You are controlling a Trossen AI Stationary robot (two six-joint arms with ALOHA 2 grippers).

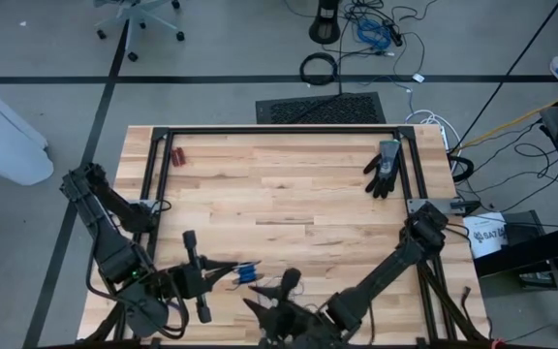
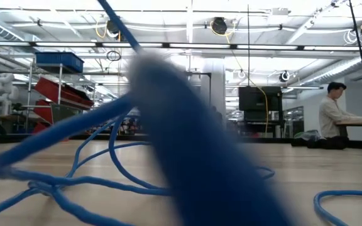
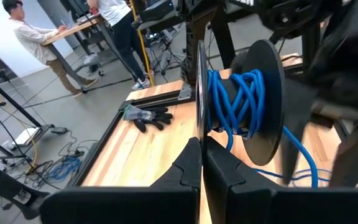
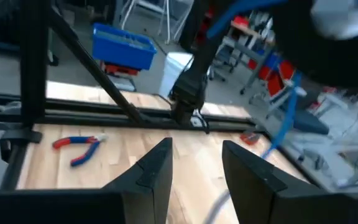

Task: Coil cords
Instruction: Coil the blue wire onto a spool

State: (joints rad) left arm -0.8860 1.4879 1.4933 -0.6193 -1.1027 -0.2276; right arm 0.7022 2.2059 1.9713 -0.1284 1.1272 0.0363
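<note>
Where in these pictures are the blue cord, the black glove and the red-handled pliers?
blue cord (image 3: 235,99): left wrist view, windings on the spool.
black glove (image 1: 386,170): high view, palm.
red-handled pliers (image 4: 79,147): right wrist view, handles.

- Pale wooden worktop (image 1: 279,194), edged by a black frame (image 1: 260,131).
- Black glove (image 1: 386,167) at one far corner – small dark-red object (image 1: 177,155) at the other.
- Loose blue cord (image 2: 105,182) strewn along the near edge.

I can read only a few dark letters, roughly "SAT", on a white box (image 1: 487,236) on the floor beside my desk (image 1: 289,208); nothing else is legible.
</note>
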